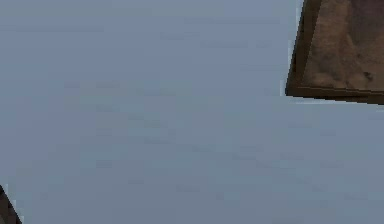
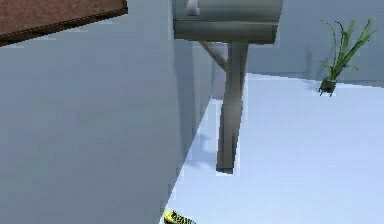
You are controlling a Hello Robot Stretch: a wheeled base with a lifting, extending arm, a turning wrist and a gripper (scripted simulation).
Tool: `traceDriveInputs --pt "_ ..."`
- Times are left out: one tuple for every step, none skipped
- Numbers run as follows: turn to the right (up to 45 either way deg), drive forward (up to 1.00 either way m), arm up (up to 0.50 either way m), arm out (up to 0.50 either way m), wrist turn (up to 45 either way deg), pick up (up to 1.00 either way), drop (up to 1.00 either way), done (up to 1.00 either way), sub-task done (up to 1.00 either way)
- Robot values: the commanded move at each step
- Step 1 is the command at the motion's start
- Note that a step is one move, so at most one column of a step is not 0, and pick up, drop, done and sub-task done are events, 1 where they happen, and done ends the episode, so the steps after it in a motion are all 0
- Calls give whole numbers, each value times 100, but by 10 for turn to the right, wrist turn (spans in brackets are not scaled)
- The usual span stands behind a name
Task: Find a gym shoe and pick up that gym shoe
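Ahead of me, the forward view gives a plain blue-grey wall point(image 1: 150, 110). A framed picture point(image 1: 345, 50) with a dark wooden frame and a brown mottled face sits in the upper right corner of that frame. A sliver of something dark point(image 1: 6, 210) cuts into the lower left corner; I cannot tell what it is.

In the arm side view the same wall point(image 2: 80, 130) takes up the left half, with the framed picture point(image 2: 55, 18) at the upper left. At top centre there is the grey box of a mailbox. It stands on a single grey-brown post point(image 2: 232, 110) that comes down to the pale floor point(image 2: 300, 150) near the middle of the frame, with a slanted brace point(image 2: 212, 55) between post and box. A small whitish part is on the face of the box at the upper edge, too cut off to name. A potted plant point(image 2: 340, 55) with long green leaves stands on the floor in the upper right, well apart from the post.

At the bottom edge, just left of centre, lies a small yellow-and-black thing point(image 2: 180, 217), close to the foot of the wall. Whether it is the gym shoe I cannot tell. How my gripper's fingers stand I cannot tell either.
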Motion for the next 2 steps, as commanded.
traceDriveInputs --pt "0 0 10 0 0 0 0 0 0" --pt "0 0 0 0 0 0 0 100 0"
